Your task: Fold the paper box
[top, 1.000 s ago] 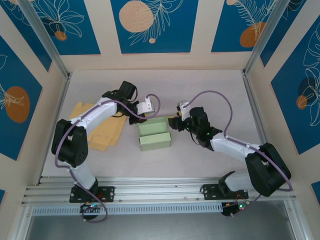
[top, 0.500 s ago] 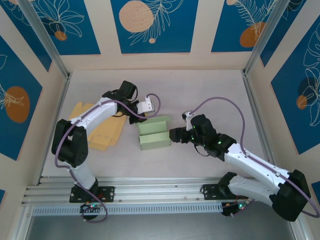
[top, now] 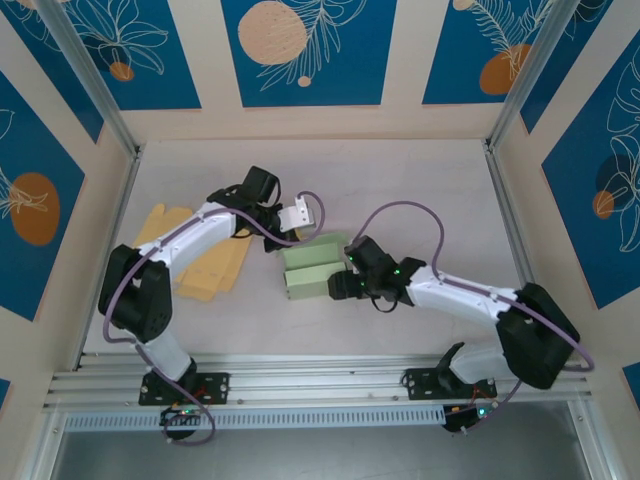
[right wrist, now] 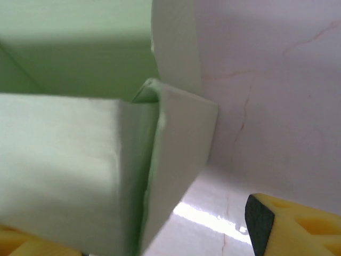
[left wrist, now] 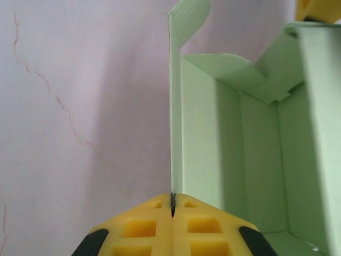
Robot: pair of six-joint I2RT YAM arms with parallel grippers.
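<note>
Seen from above, a pale green paper box [top: 312,272] sits open-topped near the middle of a pale, faintly veined table [top: 420,180]; its long sides run roughly from nine o'clock to three o'clock, and the far wall stands taller than the near one.

The left arm reaches in from eight o'clock; the left gripper [top: 284,242] meets the box at its eleven o'clock corner; in the left wrist view its yellow fingers [left wrist: 144,226] are pressed together, pinching the thin upright edge of a green wall, with a rounded tab at the top of that wall and the box's hollow inside to the right.

The right arm comes in low from four o'clock; the right gripper [top: 338,285] sits at the three o'clock end of the box; in the right wrist view its fingers [right wrist: 290,226] are spread wide, one at each lower corner, with the folded end of the box between them; bare table shows between the right-hand finger and the end flap.

Flat yellow card sheets [top: 205,265] lie at nine o'clock of the box, partly under the left arm.
</note>
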